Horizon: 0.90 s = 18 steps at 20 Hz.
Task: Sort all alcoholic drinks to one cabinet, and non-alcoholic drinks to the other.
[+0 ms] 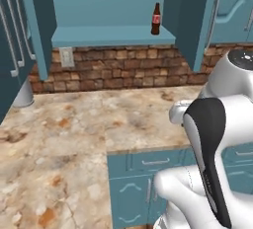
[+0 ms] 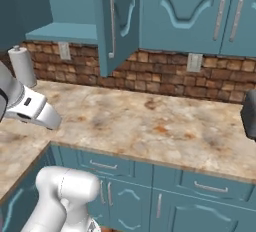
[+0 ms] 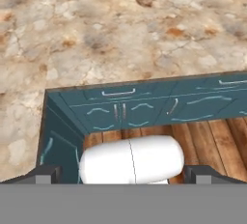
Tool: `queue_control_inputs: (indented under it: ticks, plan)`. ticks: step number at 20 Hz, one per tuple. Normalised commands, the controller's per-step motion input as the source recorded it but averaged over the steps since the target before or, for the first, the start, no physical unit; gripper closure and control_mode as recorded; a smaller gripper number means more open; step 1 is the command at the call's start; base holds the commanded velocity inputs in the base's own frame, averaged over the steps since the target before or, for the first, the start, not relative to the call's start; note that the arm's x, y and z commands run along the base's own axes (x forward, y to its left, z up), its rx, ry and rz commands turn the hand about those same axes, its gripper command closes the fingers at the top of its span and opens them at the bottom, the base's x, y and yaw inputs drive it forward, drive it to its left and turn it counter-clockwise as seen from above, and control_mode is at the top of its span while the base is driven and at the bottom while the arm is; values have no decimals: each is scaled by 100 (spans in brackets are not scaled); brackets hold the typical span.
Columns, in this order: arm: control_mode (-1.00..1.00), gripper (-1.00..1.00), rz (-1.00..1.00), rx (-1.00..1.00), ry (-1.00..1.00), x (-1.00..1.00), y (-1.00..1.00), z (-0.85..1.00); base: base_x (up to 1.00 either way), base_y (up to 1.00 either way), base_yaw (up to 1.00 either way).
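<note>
Dark cola bottle (image 1: 156,19) upright on open cabinet shelf (image 1: 99,35), seemingly sorted already; fingers (image 3: 41,174) spread wide, grasping nothing, above bare marbled desk (image 3: 120,35).

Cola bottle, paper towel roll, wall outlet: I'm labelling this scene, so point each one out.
cola bottle (image 1: 155,19), left base view, on its red label.
paper towel roll (image 2: 23,66), right base view, on its white side.
wall outlet (image 2: 194,62), right base view, on its plate.
</note>
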Motion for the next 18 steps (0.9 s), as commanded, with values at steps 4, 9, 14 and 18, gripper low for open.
queue_control_inputs:
  ticks: [4, 9, 14, 18]
  plan:
    - [100, -100, 0, 0, 0, 0, 0, 0, -17, -54, 0]
    - [100, -100, 0, 0, 0, 0, 0, 0, 0, -94, 2]
    - [100, -100, 0, 0, 0, 0, 0, 0, -15, -47, 39]
    - [100, -100, 0, 0, 0, 0, 0, 0, -32, -8, 63]
